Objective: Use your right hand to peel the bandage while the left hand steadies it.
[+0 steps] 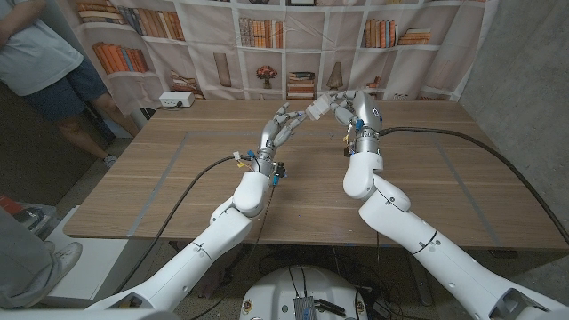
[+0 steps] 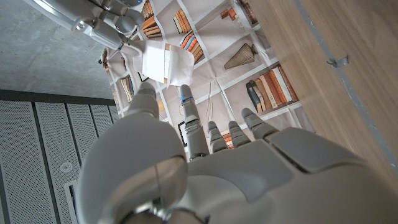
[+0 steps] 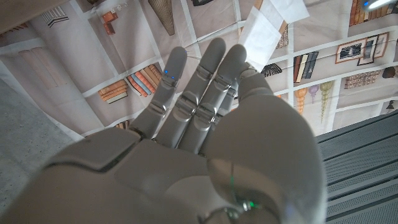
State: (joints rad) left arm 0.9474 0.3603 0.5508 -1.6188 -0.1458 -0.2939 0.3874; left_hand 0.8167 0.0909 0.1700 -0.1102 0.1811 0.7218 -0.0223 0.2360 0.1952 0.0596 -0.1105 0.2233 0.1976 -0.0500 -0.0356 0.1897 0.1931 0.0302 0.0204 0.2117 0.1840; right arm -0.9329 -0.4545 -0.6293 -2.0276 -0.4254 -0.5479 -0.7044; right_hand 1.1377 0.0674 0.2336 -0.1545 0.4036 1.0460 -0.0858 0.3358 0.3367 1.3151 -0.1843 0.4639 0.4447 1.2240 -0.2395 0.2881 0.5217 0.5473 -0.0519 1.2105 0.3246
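The right hand [image 1: 348, 105] pinches the small white paper-wrapped bandage [image 1: 316, 108], raised above the wooden table [image 1: 178, 187]. The bandage appears light, thin and limp, liable to tear; take hold at the wrapper's free edge [image 2: 163, 62].

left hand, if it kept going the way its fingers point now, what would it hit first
Most likely the bandage, raised above the table just past the left hand's fingertips and reaching to the right hand. Beyond those hangs the bookshelf backdrop. Depth is hard to judge, so the fingers may already touch the bandage.
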